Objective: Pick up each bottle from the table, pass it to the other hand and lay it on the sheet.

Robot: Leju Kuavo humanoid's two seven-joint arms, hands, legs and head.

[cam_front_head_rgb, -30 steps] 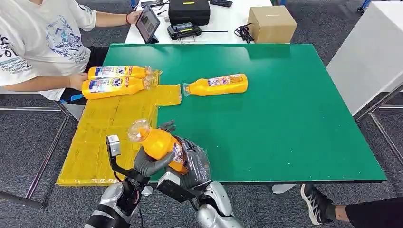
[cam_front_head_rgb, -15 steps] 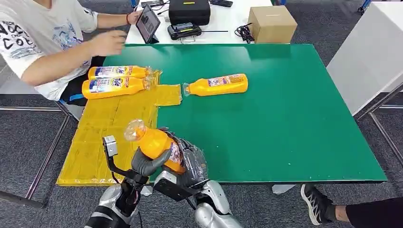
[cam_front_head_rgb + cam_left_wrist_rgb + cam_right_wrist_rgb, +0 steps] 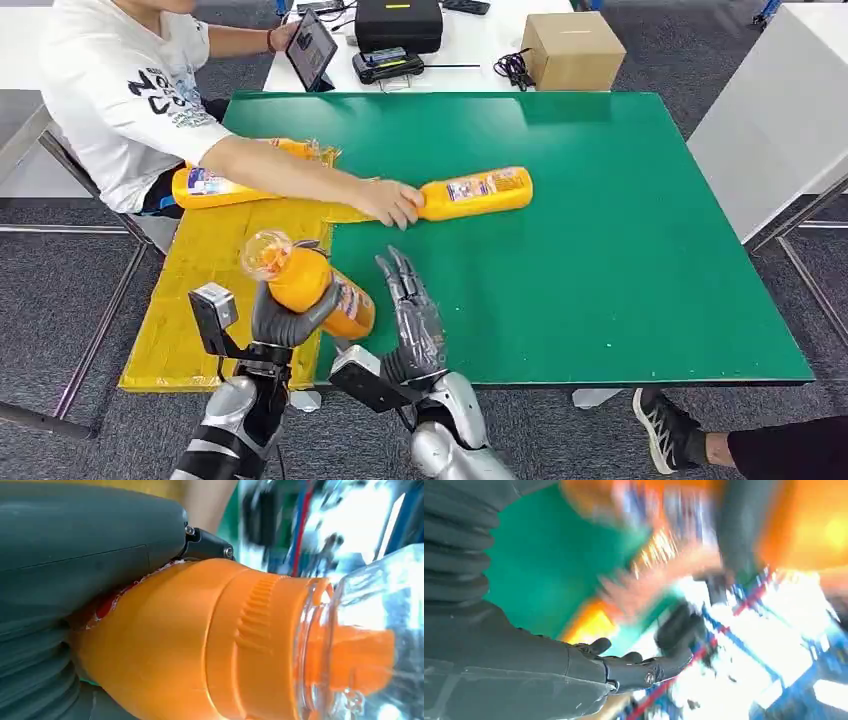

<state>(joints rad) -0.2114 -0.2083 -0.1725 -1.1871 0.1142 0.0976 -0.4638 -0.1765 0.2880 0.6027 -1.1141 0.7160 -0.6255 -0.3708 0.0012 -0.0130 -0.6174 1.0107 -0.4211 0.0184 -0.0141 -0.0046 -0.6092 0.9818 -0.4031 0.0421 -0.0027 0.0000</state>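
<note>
Bottle (image 3: 318, 292) gripped in left hand (image 3: 283, 322) fingers, right hand (image 3: 412, 322) spread, person's hand (image 3: 390, 203) (on table bottle (image 3: 474, 193))

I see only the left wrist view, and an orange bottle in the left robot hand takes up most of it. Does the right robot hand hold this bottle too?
Observer: No. In the head view the right robot hand is beside the held bottle with its fingers spread, not touching it. The left robot hand grips it alone.
Operator: Is the table free for the next pick?
Observer: Not now. A person's hand rests on the neck end of the second bottle, which lies on the green table.
Operator: Is anything on the sheet already?
Observer: Yes. Two more bottles lie at the far end of the yellow sheet, partly hidden by the person's arm.
</note>
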